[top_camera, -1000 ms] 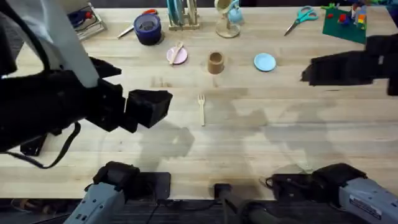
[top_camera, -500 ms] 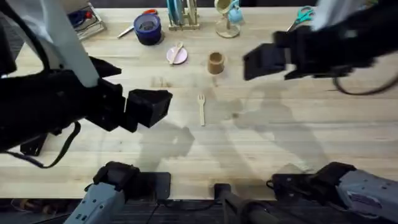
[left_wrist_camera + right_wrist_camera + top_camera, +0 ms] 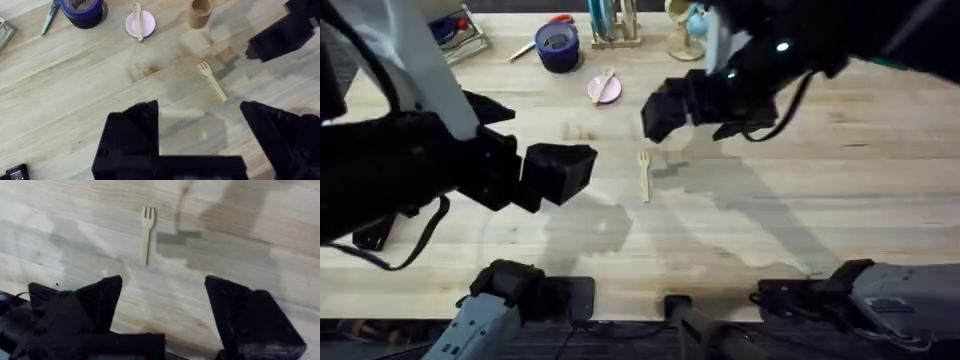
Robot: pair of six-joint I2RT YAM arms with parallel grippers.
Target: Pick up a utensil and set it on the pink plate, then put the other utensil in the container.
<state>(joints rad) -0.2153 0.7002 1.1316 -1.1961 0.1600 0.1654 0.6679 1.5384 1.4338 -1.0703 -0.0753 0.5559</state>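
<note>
The spoon (image 3: 136, 19) already lies across the pink plate (image 3: 146, 25), so the piece left to deal with is the fork (image 3: 147, 234), which lies flat on the bare surface (image 3: 840, 200) with nothing touching it. In the right wrist view the right gripper (image 3: 163, 311) has its fingers spread wide and empty, and the fork sits out ahead of them, a little toward the one on the left of that view, its prongs pointing away and its thin handle pointing back toward the gap. So its long axis runs roughly in line with the reach and across the line joining the two fingertips, which should suit a pinch across the handle once the fingers come down over it. The left gripper (image 3: 200, 122) is also open wide and holds nothing; from its fingers the fork lies ahead and at a slant. In the overhead view the right arm's gripper hangs just beyond the fork, close above it, while the left gripper (image 3: 560, 170) sits off to the fork's side, farther away, so I judge the right arm the nearer and better lined up. The brown cup (image 3: 198, 12) stands beyond the fork, near the plate.
</note>
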